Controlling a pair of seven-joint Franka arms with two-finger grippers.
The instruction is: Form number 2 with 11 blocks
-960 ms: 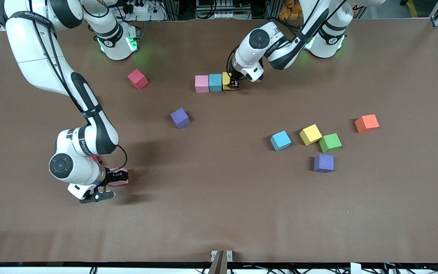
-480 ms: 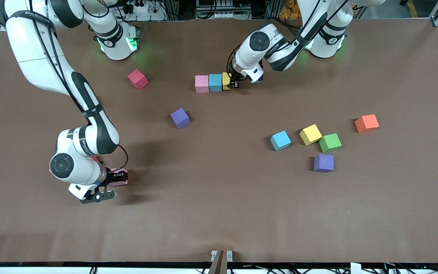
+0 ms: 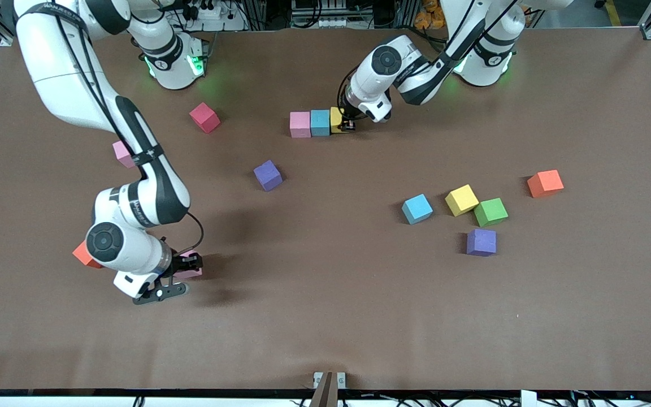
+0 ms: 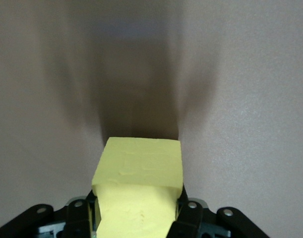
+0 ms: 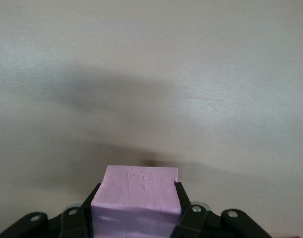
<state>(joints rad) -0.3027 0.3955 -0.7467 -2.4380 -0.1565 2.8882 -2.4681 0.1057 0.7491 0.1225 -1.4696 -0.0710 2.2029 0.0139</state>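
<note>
- A brown bench (image 3: 325,316) is seen from high above, with two white robot arms based along its edge farthest from the camera.
- The left end effector (image 3: 348,123) is low at that edge's middle, clamped on a yellow block (image 3: 335,120). The left wrist view shows the yellow block (image 4: 139,191) squeezed between the black fingers (image 4: 187,218).
- That yellow block touches a light blue block (image 3: 320,122), which touches a pink block (image 3: 300,124). These three form a straight row, apparently one bar of the number 2.
- The right end effector (image 3: 187,265) is near the corner by the camera at the right arm's end, closed on a second pink block (image 3: 190,270). The right wrist view shows its fingers (image 5: 187,218) pressing the pink block (image 5: 139,201) on both sides.
- Loose blocks remain: red (image 3: 204,117), purple (image 3: 268,174), another pink (image 3: 122,154) and an orange one (image 3: 83,254) partly hidden by the right arm.
- Toward the left arm's end lie light blue (image 3: 417,208), yellow (image 3: 461,199), green (image 3: 490,212), purple (image 3: 481,242) and orange (image 3: 545,183) blocks.
- The task seems early: one row built, most blocks to go.
- Next, the left arm likely needs to release the yellow block without nudging the row, and the right arm to carry its pink block to the row and set it flush below.
</note>
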